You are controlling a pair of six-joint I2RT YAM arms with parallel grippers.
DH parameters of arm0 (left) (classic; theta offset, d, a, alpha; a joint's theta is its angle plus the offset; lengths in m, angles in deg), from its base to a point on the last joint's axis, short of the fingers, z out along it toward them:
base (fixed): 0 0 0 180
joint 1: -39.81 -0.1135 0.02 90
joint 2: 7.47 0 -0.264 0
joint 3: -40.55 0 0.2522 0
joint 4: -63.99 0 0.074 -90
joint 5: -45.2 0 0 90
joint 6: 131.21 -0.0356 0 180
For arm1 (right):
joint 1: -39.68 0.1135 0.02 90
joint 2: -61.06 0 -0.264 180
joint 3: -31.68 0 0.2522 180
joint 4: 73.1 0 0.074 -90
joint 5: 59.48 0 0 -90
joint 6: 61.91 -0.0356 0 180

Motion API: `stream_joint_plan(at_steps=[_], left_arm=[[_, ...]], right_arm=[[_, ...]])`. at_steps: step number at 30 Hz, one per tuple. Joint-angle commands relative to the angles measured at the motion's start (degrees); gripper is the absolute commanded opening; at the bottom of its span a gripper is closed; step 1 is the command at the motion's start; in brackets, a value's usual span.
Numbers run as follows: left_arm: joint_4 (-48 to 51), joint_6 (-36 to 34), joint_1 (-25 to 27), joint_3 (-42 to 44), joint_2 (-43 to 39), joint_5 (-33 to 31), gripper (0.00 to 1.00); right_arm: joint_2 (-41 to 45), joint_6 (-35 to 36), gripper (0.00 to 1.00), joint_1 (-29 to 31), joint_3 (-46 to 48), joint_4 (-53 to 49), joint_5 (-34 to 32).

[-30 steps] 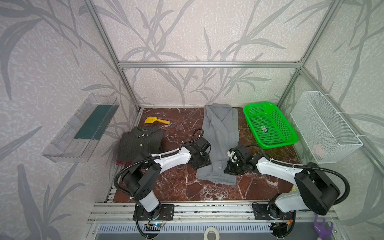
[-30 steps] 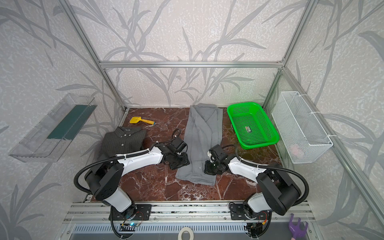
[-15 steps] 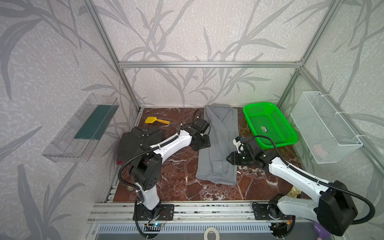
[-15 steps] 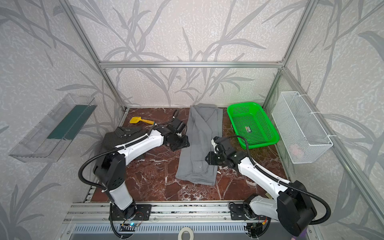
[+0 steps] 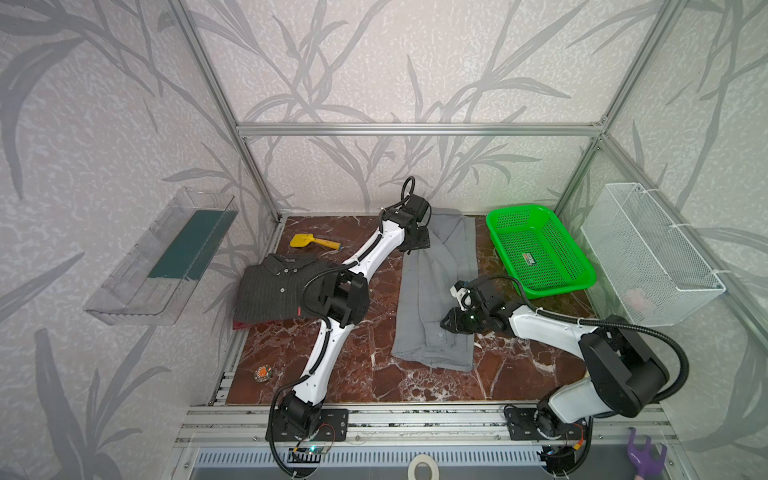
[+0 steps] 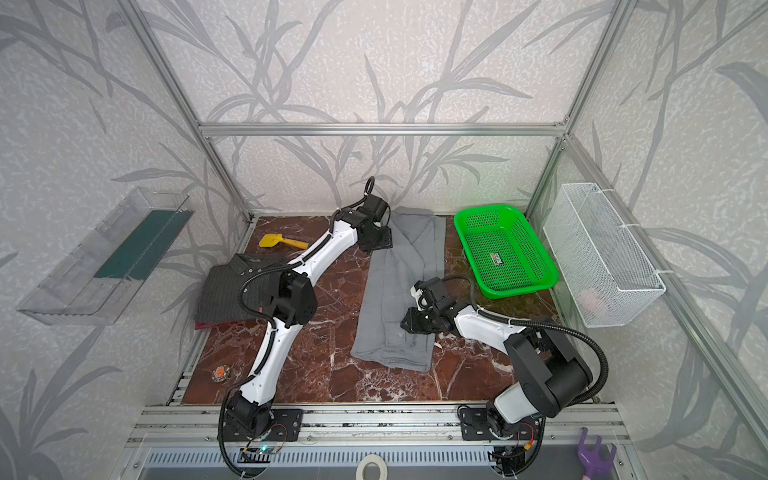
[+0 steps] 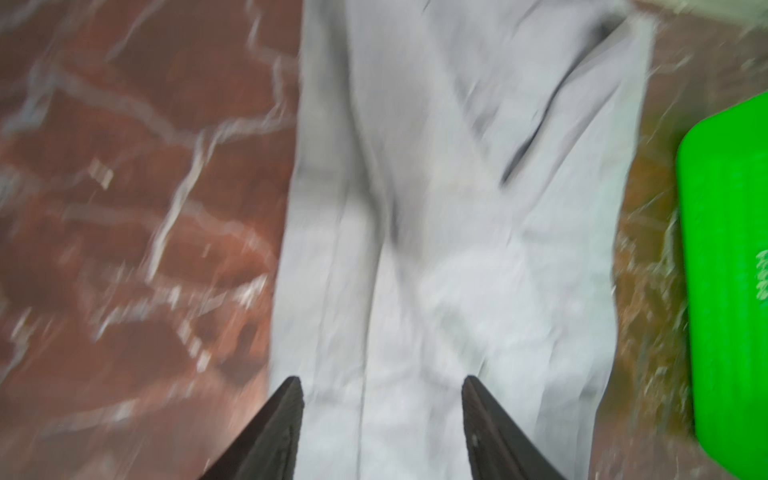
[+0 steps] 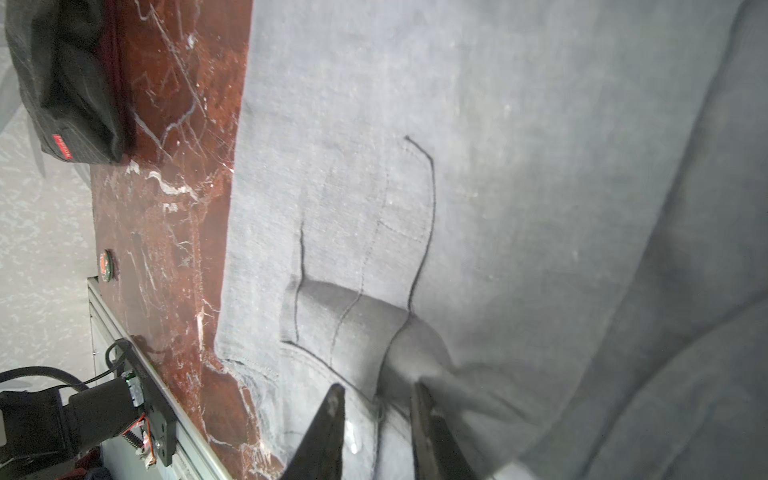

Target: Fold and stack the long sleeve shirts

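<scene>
A light-grey shirt (image 5: 432,299) (image 6: 390,291) lies as a long narrow strip down the middle of the marble table, collar end far. At the left a folded dark pinstriped shirt (image 5: 270,291) (image 6: 224,295) rests on a dark red garment (image 5: 249,324). My left gripper (image 5: 419,245) (image 7: 382,382) hovers open over the far left edge of the grey shirt (image 7: 436,208), nothing between its fingers. My right gripper (image 5: 445,324) (image 8: 378,392) sits low at the near right edge of the grey shirt (image 8: 498,166). Its jaws stand a little apart, and a raised fold of cloth lies just past the tips.
A green mesh basket (image 5: 515,210) stands at the back right, beside the grey shirt. A white wire basket (image 5: 648,249) hangs on the right wall and a clear shelf (image 5: 166,257) on the left. A yellow tool (image 5: 307,241) and a small round item (image 5: 262,372) lie at the left.
My left gripper has travelled from beside the shirt's middle to its far end. My right gripper parted its jaws, lifted away, then came back down at the shirt's near right edge.
</scene>
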Motion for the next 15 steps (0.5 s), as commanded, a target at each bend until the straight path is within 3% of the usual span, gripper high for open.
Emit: stream_joint_plan(at_steps=[1,5,8,15], left_arm=[[2.9,-1.0,-1.3,-9.3,7.0,1.4,0.64],[-6.5,4.8,-4.2,-7.6,10.8,7.7,0.64],[-10.7,6.5,-5.0,-8.1,13.6,8.4,0.63],[-9.5,6.0,-5.2,-9.4,17.3,9.7,0.63]], right_arm=[[-1.2,-0.1,0.29,0.5,1.8,4.3,-1.3],[-3.2,-0.1,0.29,1.4,2.8,5.1,-1.0],[-3.2,-0.3,0.29,1.9,3.4,5.3,-1.2],[0.2,-0.2,0.28,2.4,2.8,0.8,-1.6]])
